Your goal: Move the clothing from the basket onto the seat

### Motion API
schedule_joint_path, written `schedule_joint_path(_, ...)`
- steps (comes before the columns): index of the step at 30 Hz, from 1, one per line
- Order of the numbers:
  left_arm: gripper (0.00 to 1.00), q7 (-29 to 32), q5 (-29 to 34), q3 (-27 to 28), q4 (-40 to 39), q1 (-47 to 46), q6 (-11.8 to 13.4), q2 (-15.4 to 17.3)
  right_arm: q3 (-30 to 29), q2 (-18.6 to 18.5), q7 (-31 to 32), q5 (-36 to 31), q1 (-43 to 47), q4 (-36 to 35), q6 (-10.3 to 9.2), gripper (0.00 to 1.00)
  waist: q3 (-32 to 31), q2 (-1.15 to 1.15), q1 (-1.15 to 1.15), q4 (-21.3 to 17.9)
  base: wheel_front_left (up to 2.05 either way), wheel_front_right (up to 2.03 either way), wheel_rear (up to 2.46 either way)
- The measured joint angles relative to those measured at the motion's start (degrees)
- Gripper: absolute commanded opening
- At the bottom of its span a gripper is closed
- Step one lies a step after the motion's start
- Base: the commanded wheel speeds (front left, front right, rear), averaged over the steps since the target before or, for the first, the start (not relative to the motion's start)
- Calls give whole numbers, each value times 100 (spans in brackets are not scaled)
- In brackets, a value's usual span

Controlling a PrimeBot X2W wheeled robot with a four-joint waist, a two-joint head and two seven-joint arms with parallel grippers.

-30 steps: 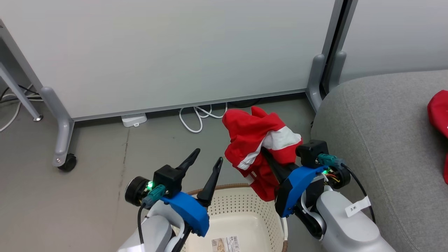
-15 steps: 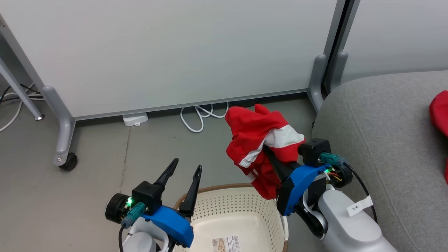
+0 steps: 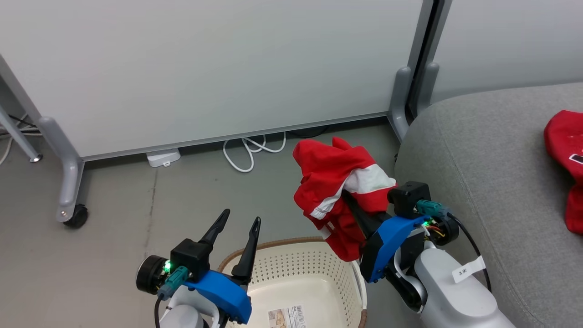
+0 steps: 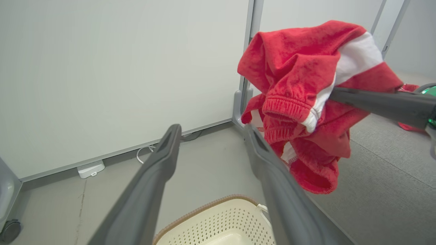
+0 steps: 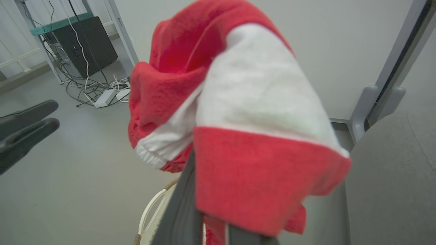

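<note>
Grey floor point(image 3: 136, 191) below; shorts point(image 3: 329, 175) bunched around the clamped right pincer point(image 3: 353, 202)

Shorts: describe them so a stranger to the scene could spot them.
Left of the grey seat, above the cream basket, the right gripper holds the bunched red shorts. They carry a broad white stripe, unlike the red jersey lying on the seat.

Shorts point(image 3: 332, 173) above basket point(image 3: 282, 240), jersey point(image 3: 564, 146) on seat point(image 3: 478, 150)
</note>
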Motion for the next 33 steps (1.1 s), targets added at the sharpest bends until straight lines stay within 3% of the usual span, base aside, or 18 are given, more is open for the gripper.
schedule_joint_path(8, 100, 1, 44, 123, -45, -1, -18, -22, -4, -9, 19, -44, -10, -58, 0, 0, 125, 0, 0, -496, 0, 0, 0)
schedule_joint_path(25, 100, 1, 97, 90, -113, -112, -18, 70, -116, -9, -49, -47, -10, -70, 0, 0, 352, 0, 0, -2008, 0, 0, 0)
schedule_joint_path(33, 100, 1, 94, 13, -99, -130, -18, 83, -160, 3, -77, -45, 4, -52, 0, 0, 401, 0, 0, -2493, 0, 0, 0)
